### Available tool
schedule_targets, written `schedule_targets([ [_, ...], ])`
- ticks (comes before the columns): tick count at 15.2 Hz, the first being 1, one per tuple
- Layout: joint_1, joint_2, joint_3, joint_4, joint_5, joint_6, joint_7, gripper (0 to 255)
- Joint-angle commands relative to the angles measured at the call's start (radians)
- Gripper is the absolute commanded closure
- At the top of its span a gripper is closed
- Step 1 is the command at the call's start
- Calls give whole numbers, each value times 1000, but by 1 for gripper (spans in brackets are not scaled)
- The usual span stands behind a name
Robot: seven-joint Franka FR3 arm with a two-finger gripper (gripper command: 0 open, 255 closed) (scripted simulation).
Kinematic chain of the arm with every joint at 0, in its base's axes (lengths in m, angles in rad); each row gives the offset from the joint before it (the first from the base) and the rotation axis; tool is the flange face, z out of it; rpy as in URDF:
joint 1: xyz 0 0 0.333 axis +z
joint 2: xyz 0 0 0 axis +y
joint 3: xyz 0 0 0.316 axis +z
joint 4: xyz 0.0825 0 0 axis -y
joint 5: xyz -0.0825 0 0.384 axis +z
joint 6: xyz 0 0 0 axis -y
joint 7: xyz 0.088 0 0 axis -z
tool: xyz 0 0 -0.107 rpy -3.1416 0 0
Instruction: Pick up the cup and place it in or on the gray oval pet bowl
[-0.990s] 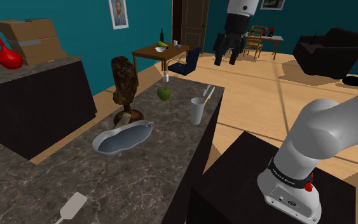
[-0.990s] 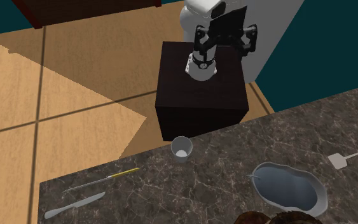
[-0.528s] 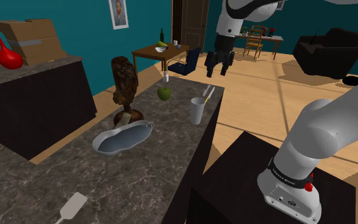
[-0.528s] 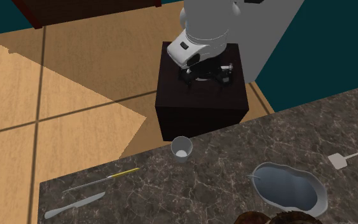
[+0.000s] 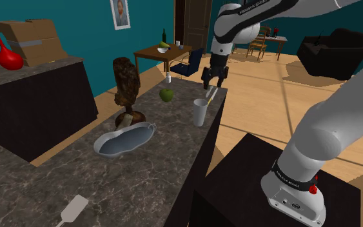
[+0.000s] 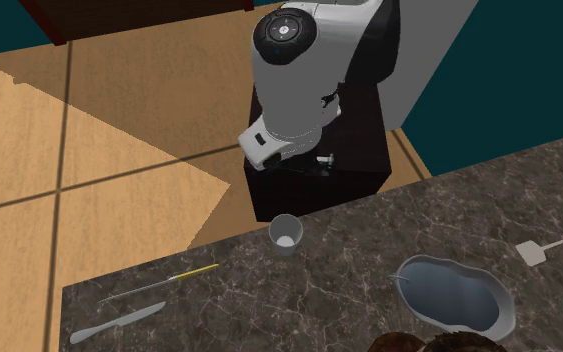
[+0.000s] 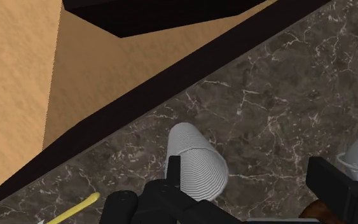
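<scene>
- Nearest in the shoulder view, the white arm (image 5: 300, 174) rises from its dark stand (image 5: 238, 173). It arches high overhead and turns its wrist down near the marbled counter (image 5: 141, 187).
- The gripper (image 5: 213, 82) hangs well above the cup (image 5: 200, 113) and short of it, toward the stand. It points downward with its fingers spread and nothing between them. In the wrist view one finger (image 7: 173, 170) overlaps the cup's ribbed wall.
- A second ago the gripper was higher and farther back, over the wooden floor. It has since come down and in toward the cup. In the second exterior view the arm, which was back over the stand, now overhangs the stand's front edge.
- The cup, the bowl and the other things on the counter have not moved.
- Counted from near to far:
  - One pale spatula (image 5: 74, 209).
  - One grey oval pet bowl (image 5: 125, 140), well apart from the cup.
  - One pale cup, upright near the counter edge that faces the stand.
  - Two slim utensils (image 6: 159, 285), one yellow-ended and one knife-like.
  - One green apple (image 5: 166, 95).
  - One brown sculpture (image 5: 126, 84), just behind the bowl.
</scene>
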Motion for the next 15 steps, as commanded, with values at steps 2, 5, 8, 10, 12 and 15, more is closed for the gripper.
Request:
schedule_targets([
  [2,-4,103,-19,19,11,75,-25,0],
  [5,-11,212,-38,53,30,139,-55,0],
  [8,-20,325,-52,97,57,194,-88,0],
  [10,-28,401,-58,133,78,226,-110,0],
  [12,-30,419,-57,133,85,242,-116,0],
  [15,-30,445,-53,120,99,280,-125,0],
])
